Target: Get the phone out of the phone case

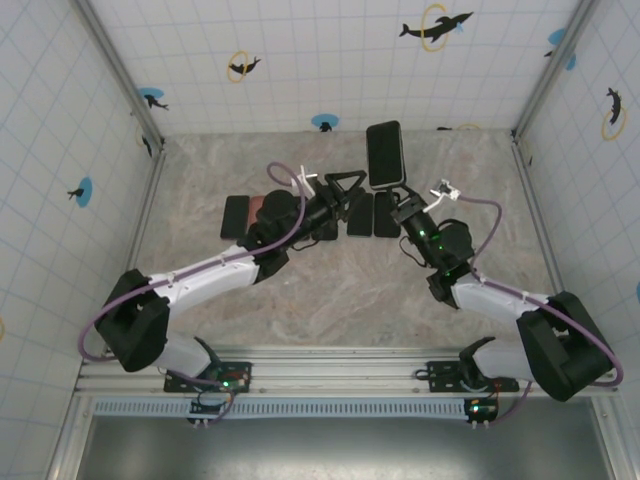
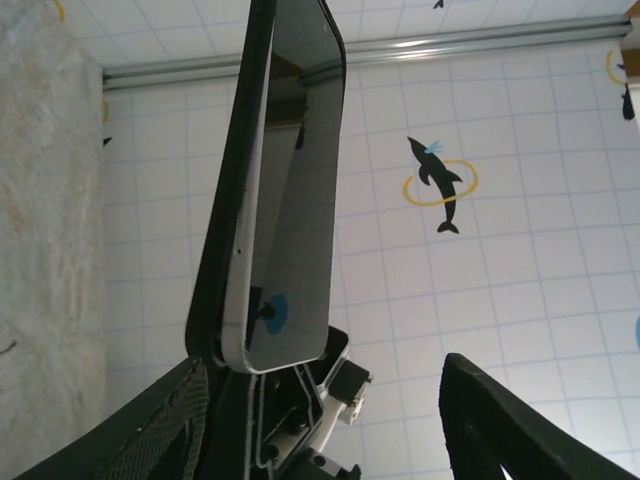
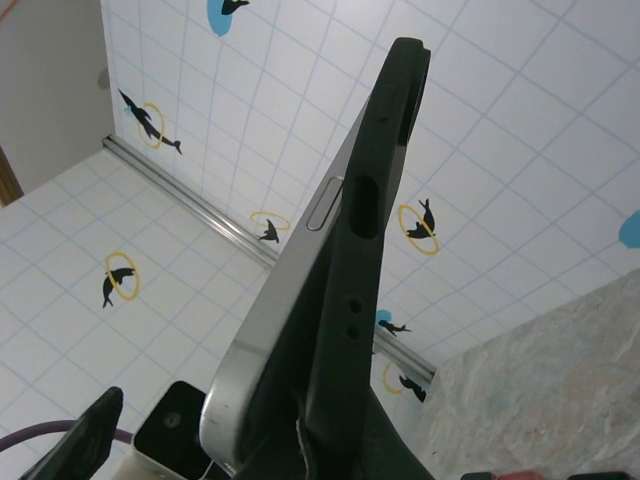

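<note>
Right gripper [image 1: 394, 196] pinches phone [image 1: 385, 153] upright; left gripper [image 1: 352, 185] gapes just beside.

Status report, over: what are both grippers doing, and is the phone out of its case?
Right gripper shut on phone case, held upright. Left gripper open beside it. Phone not yet out. Nothing seen between them.

Top camera looks down; wrist cameras close on phone [image 2: 295, 180].
</note>
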{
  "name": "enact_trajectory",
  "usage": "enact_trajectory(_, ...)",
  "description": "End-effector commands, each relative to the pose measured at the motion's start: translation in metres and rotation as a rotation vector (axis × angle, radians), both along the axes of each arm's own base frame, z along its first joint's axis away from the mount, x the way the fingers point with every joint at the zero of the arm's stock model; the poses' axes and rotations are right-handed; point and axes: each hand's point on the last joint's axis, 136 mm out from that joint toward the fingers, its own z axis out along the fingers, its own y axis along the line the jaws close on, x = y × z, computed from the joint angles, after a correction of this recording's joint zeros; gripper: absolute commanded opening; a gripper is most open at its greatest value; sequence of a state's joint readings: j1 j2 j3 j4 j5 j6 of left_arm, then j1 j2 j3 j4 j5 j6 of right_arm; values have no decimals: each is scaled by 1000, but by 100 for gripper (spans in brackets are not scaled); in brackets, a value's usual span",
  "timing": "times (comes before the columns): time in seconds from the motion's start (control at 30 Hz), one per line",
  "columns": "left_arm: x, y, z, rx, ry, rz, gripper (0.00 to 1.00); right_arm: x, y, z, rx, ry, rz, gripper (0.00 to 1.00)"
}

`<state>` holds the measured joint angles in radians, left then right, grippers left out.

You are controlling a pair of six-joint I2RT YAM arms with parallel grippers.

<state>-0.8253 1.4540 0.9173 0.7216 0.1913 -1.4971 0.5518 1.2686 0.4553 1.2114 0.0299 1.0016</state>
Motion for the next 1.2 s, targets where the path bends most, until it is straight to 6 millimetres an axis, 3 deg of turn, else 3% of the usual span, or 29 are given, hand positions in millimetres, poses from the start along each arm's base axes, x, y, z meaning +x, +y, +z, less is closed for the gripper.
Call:
enact_trajectory(0.0, 8, -4, 16, -68, 1, 40, 61, -3, -6, 27, 23, -99, -57, 0)
enact_trajectory(0.2, 10, -17, 11, -104, 23, 18, 56, -6, -4, 28, 4, -114, -67, 0)
enact_trajectory(0.23, 9, -21, 24, -129, 6, 9, 55, -6, -4, 28, 2, -115, -71, 0)
enact_trajectory(0.3, 9, -26, 25, -137, 7, -5, 55, -5, -4, 29, 0, -117, -73, 0)
enact_trajectory(0.7, 2, -40, 21, -151, 22, -38, 52, -7, -7, 20, -12, -114, -96, 0)
enact_trajectory(0.93, 7, -41, 15, -151, 34, -14, 48, -13, -6, 25, -1, -141, -82, 0)
enact_trajectory(1.17, 22, -35, 10, -155, 44, 75, 35, -20, -9, 22, 7, -143, -91, 0)
